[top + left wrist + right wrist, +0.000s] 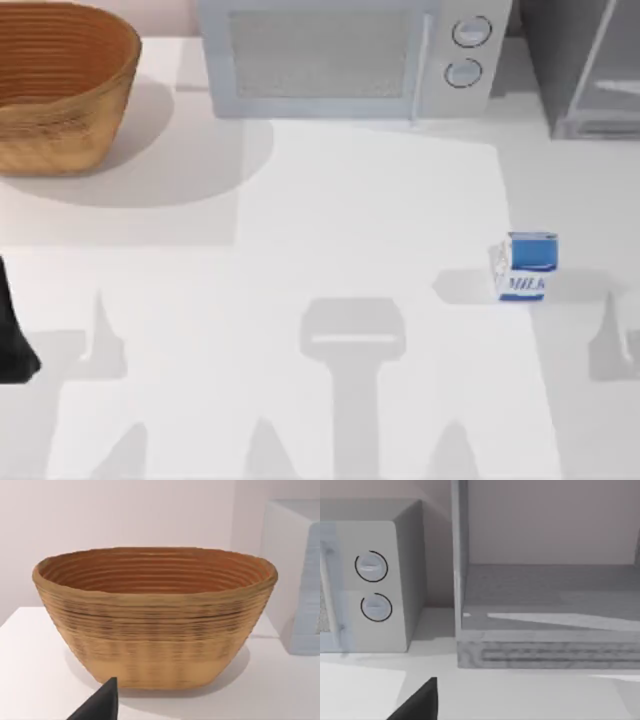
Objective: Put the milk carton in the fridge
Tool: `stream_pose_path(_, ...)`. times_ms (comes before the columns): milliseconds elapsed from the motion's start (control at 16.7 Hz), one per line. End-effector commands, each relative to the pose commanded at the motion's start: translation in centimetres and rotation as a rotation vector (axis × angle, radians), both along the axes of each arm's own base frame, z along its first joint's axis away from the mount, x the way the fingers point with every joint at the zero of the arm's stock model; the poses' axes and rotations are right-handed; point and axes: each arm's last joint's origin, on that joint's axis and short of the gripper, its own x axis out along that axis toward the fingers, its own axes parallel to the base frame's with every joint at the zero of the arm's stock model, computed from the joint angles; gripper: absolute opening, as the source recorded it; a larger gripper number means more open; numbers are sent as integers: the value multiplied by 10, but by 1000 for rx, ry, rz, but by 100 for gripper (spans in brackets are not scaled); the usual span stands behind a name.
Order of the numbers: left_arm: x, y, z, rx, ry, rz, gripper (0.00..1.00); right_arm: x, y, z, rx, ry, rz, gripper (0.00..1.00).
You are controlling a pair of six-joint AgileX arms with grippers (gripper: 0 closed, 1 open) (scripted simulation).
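starting stage, nothing grasped yet. near to far on the top view: left arm [15, 340] sits parked at about 9 o'clock at the left edge; a dark tip of each gripper pokes into its own wrist view, and i cannot tell if either pincer is open or closed. milk carton [524, 266] stands upright on the table [350, 200] at about 3 o'clock, untouched, well apart from everything. farther back, basket [60, 85] at 10 o'clock, microwave [345, 55] at 12, fridge [585, 65] at 1–2 o'clock. right wrist view looks at the fridge front [547, 610] with the microwave beside it. judgement: the carton is on the right arm's side, so next move calls for the right gripper reaching down over the carton, then carrying it back toward the fridge.
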Motion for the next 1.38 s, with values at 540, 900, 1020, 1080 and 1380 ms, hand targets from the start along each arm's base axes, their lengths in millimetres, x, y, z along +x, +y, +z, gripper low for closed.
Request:
stream_pose_path(540,0,0,0,0,0,0,100,13,5,-3,8,81,-7,100)
stream_pose_path(900,0,0,0,0,0,0,100,42,21,2,22,124,-16,100)
stream_pose_path(1020,0,0,0,0,0,0,100,55,30,0,25,136,-17,100)
stream_pose_path(1080,0,0,0,0,0,0,100,62,35,-1,26,141,-18,100)
stream_pose_path(1380,0,0,0,0,0,0,100,92,67,-21,27,162,-19,100)
